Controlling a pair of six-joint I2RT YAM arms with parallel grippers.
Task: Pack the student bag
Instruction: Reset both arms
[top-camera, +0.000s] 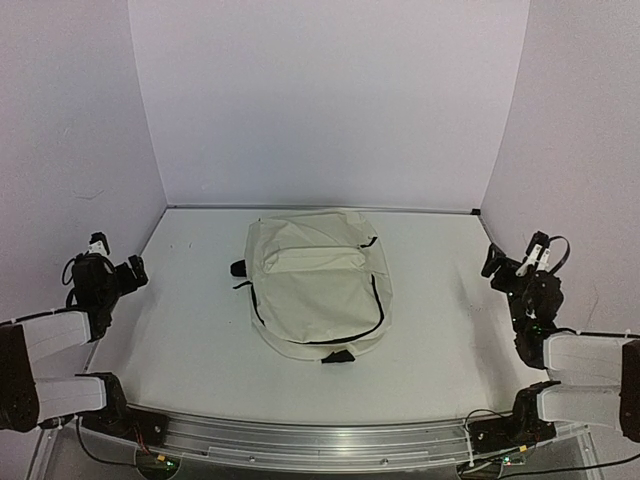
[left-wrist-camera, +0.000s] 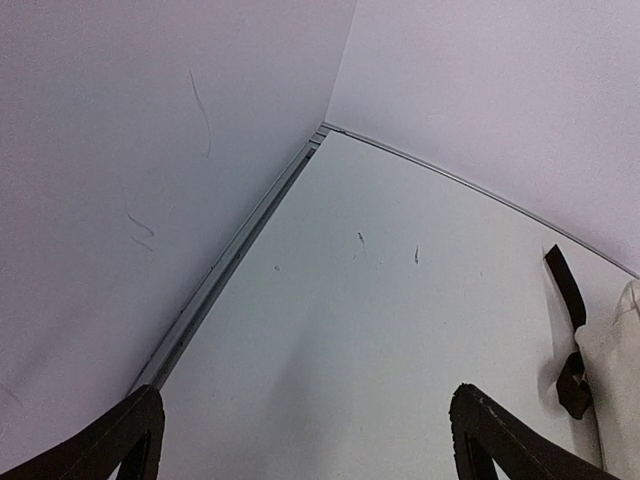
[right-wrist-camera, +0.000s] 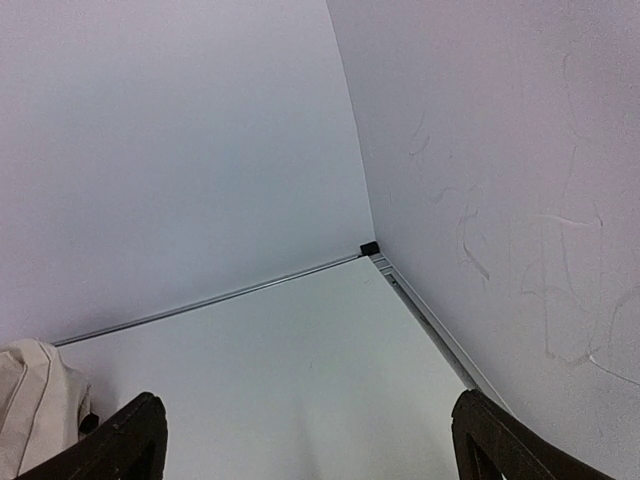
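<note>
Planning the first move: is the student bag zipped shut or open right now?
Shut, it seems: the student bag lies flat on the table, its black zipper lines closed and no dark lining showing.

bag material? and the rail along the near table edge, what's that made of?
The student bag looks like matte cream fabric, possibly canvas; it creases and slumps softly. The rail is probably bare aluminium: silvery, with a dull sheen and lengthwise grooves.
</note>
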